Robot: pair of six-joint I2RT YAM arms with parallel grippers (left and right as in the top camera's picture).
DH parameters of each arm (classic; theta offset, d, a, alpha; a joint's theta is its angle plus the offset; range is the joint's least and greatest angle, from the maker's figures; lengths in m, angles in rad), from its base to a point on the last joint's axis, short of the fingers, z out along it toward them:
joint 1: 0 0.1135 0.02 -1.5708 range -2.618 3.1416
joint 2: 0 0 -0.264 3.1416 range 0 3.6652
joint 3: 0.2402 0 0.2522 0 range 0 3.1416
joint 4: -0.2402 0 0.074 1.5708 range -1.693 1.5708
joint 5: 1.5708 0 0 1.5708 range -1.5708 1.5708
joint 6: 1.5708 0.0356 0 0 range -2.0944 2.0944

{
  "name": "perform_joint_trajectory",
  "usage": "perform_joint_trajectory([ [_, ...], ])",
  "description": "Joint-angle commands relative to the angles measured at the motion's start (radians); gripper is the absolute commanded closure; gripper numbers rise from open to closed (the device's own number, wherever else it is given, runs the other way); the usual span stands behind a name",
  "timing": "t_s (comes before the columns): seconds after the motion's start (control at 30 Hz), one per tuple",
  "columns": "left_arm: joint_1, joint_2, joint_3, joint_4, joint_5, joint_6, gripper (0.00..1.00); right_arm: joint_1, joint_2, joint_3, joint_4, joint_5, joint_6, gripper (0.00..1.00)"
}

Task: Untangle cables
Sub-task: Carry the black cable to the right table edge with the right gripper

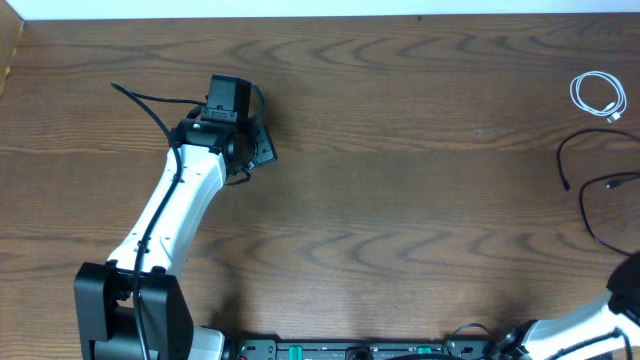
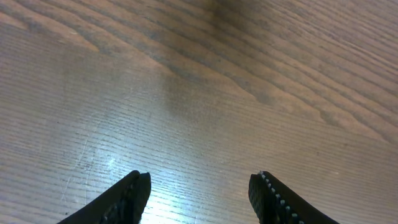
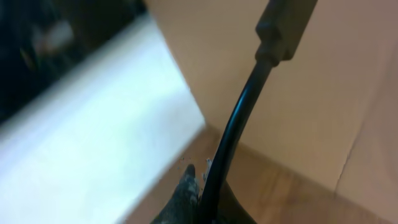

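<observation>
one white cable [image 1: 598, 96], at least two black cables; two robot arms [image 1: 175, 215].

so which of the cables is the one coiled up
the white cable, wound into a small tidy loop at the far right; the black cables, one pinched in the right jaws, just trail in loose open curves below it

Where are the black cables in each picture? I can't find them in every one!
Overhead: the black cables loop at the far right edge, below the coiled white cable.
Left wrist: none in it; only bare wood under the open left gripper.
Right wrist: one rises up the middle, plug on top, pinched in the right gripper.
Shared landmark: the brown wooden table.
</observation>
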Motion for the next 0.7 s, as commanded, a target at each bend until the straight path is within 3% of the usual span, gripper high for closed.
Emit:
perform_joint_trajectory([
  [0.0,0.002,0.011,-0.006,-0.003,-0.013,0.017,0.43,0.09,0.057,0.008,-0.06,0.051,-0.084,0.99],
  [0.4,0.002,0.011,-0.006,-0.004,-0.013,0.017,0.43,0.28,0.318,0.008,-0.456,0.084,-0.125,0.94],
  [0.67,0.002,0.011,-0.006,-0.014,-0.013,0.017,0.43,0.237,0.451,0.008,-0.438,0.071,0.032,0.99],
])
